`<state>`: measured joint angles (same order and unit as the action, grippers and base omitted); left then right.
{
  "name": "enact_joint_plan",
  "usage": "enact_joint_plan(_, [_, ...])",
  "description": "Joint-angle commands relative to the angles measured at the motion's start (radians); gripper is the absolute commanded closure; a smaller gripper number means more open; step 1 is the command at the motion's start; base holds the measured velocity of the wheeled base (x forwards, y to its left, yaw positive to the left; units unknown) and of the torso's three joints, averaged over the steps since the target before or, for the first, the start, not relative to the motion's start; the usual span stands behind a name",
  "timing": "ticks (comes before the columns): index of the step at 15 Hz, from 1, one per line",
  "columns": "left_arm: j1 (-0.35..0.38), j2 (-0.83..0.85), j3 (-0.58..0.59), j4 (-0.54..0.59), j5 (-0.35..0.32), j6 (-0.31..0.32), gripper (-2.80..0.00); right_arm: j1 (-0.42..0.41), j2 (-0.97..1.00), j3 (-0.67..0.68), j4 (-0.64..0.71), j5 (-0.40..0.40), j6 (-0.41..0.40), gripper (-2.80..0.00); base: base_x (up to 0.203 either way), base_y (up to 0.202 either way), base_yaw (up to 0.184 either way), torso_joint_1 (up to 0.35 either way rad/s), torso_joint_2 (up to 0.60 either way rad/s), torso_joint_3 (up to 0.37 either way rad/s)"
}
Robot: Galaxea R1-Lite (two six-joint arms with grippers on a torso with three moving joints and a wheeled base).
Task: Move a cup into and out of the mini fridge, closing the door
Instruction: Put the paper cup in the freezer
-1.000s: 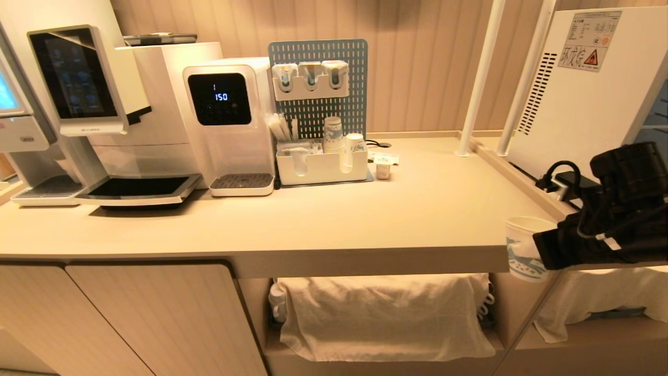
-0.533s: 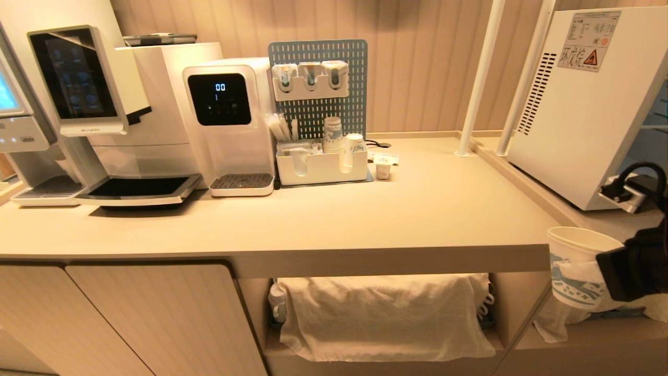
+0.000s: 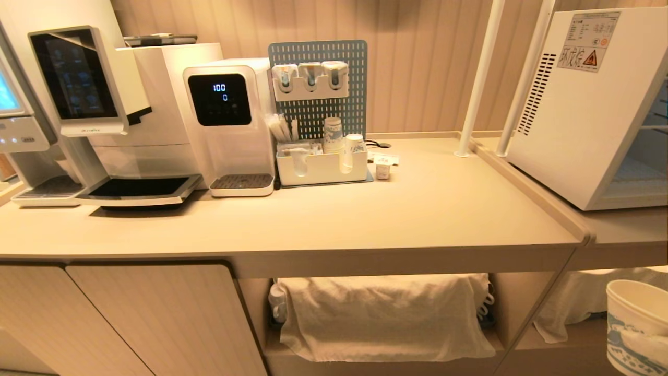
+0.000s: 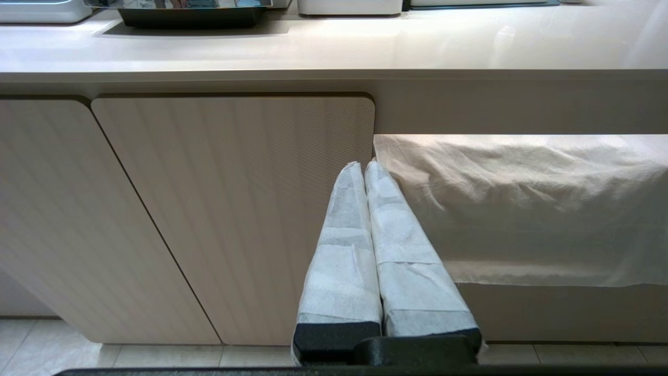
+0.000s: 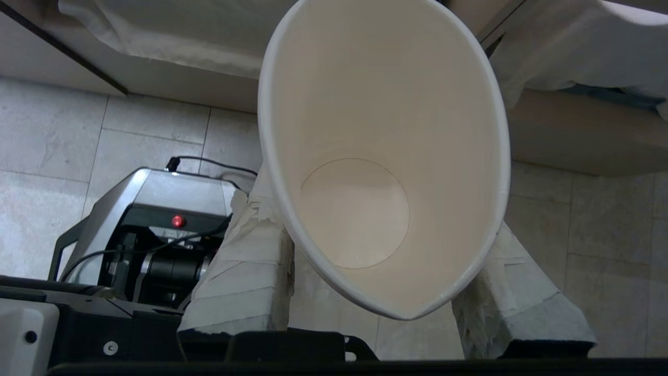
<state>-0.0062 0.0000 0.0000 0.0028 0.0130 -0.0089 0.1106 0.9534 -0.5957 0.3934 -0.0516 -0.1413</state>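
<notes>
The cup (image 3: 637, 328), white paper with a blue print, hangs upright at the lower right corner of the head view, below the counter edge. In the right wrist view I look into its empty inside (image 5: 365, 172); my right gripper (image 5: 381, 209) is shut on the cup, and its white-wrapped fingers (image 5: 245, 271) press the rim into an oval. The mini fridge (image 3: 579, 104) stands on the lower counter at the right, its open front showing a wire shelf (image 3: 644, 175). The door is out of view. My left gripper (image 4: 364, 167) is shut on nothing, parked before a cabinet front.
On the counter (image 3: 365, 219) stand a coffee machine (image 3: 104, 109), a water dispenser (image 3: 229, 120) and a pegboard organiser (image 3: 321, 156) with stacked cups, plus a small tub (image 3: 383, 171). Two white poles (image 3: 480, 78) rise left of the fridge. White cloths (image 3: 386, 313) hang below. My base (image 5: 151, 230) is on the floor tiles.
My right arm has carried the cup back towards me, at about the same height. The arm itself has left the head view. The left arm has not moved.
</notes>
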Motion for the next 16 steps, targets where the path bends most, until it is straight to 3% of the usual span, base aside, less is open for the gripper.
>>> enact_joint_plan(1, [0.000, 0.000, 0.002, 0.000, 0.001, 0.000, 0.00, 0.000, -0.131, 0.093, -0.030, -0.001, -0.002, 0.00, 0.000, 0.000, 0.000, 0.000, 0.00, 0.000])
enact_joint_plan(8, [0.000, 0.000, 0.002, 0.000, 0.001, -0.001, 0.00, -0.049, -0.485, 0.361, -0.168, -0.003, -0.016, 0.00, 0.000, 0.000, 0.000, 0.000, 0.00, 0.000])
enact_joint_plan(16, [0.000, 0.000, 0.002, 0.000, 0.001, 0.000, 0.00, -0.074, -0.694, 0.438, -0.168, 0.000, -0.001, 0.00, 0.000, 0.000, 0.000, 0.000, 0.00, 0.000])
